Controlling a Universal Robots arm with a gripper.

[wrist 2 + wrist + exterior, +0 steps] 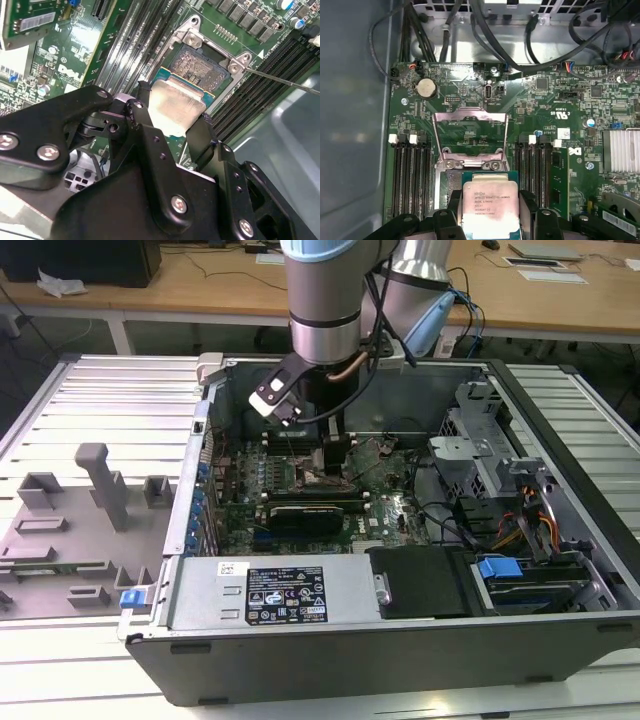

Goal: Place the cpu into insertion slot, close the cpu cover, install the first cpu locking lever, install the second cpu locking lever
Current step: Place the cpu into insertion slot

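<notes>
Step in hand: first one, placing the cpu (176, 102) into the insertion slot (198, 66); nothing seated yet. The end effector (170, 119) is down inside the open computer case (300, 650) on the slatted bench (90, 390), closed to about chip width, with black fingers (142, 117) clamped on two opposite edges of the cpu, silvery top facing up. In the first wrist view the cpu (490, 204) sits between the fingers (527, 207) just short of the hinge side of the socket. The cpu cover (470, 116) is flipped open, standing up off the socket, so the green circuit board (470, 135) shows through its window. In the second wrist view the slot's contact field is mostly uncovered, and the chip overlaps only its near edge. Whether the chip touches the frame cannot be told; it looks held just above. A thin metal lever rod (282, 81) sticks out past one socket corner, likely released. Long black memory slots (410, 170) flank the socket on both sides. Judgement: seating calls for sliding the chip fully over the slot, squaring its edges to the frame and keeping it level, because contacts that fine would not tolerate a tilted or dragged drop; cover and both levers are not yet done
</notes>
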